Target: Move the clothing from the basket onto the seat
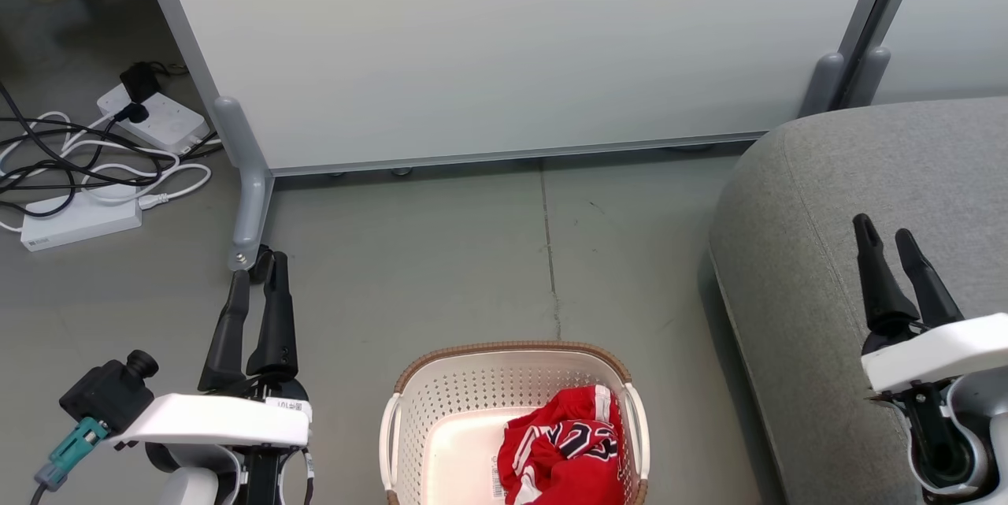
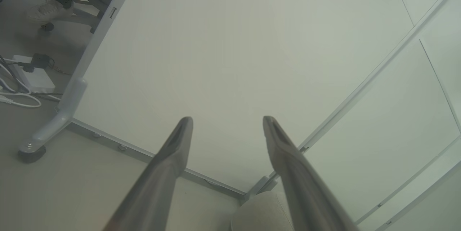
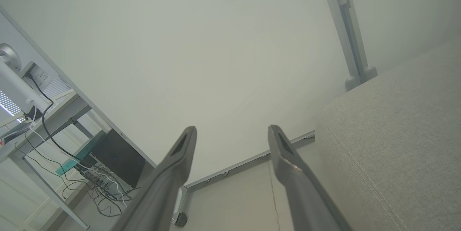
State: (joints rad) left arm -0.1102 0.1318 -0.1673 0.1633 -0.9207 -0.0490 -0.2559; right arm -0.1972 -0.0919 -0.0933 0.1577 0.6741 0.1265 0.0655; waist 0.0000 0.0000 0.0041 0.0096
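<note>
**Task items.** The red clothing (image 1: 563, 450) lies bunched in the laundry basket (image 1: 441, 402), against its right wall. Navy-and-white lettering faces up, and the left part of the basket floor is bare. The bottom edge of the head view cuts the heap, so no clear long axis can be stated. The basket stands on the floor (image 1: 441, 269) between the two arms. The grey sofa seat (image 1: 803, 198) is to its right, a strip of floor apart, with no garment on it.

**Grippers.** The left gripper (image 1: 258, 269) hangs over the floor left of the basket. Its jaws are spread wide and hold nothing, which the left wrist view confirms (image 2: 226, 119). The right gripper (image 1: 882, 228) hangs over the seat, equally wide and empty, as the right wrist view confirms (image 3: 232, 128).

**Governing relation.** Both pairs of fingers point forward, away from the robot. The clothing lies behind the fingertips, lower, and inward of each arm. Neither arm is plainly nearer.

**Assessment.** Since the heap sits on the seat side of the basket, the right arm looks better placed. It would have to draw back, swing left and tip downward
</note>
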